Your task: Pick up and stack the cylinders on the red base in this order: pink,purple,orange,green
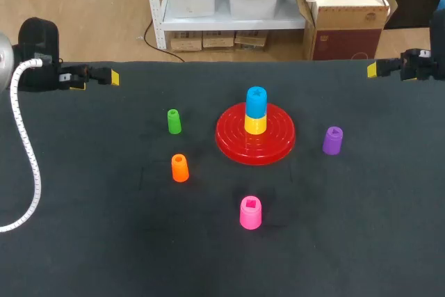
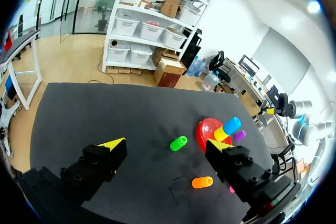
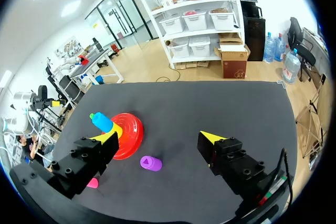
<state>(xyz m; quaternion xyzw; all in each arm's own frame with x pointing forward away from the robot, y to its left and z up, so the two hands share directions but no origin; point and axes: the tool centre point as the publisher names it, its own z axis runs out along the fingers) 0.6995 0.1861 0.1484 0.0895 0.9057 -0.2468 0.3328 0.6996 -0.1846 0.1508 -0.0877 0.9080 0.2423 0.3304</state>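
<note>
The upright pink plastic cylinder (image 1: 250, 213) stood in front of the red base, roughly equally far from the left hand (image 1: 97, 78) and right hand (image 1: 377, 69), both wide open, empty.

The table (image 1: 83, 255) is covered edge to edge with a dark, matte surface. A yellow cylinder (image 1: 255, 125) stands upright a little right of its middle, nearer the far edge than the near one. A blue cylinder (image 1: 256, 102) sits stacked directly on top of it, also upright.
</note>
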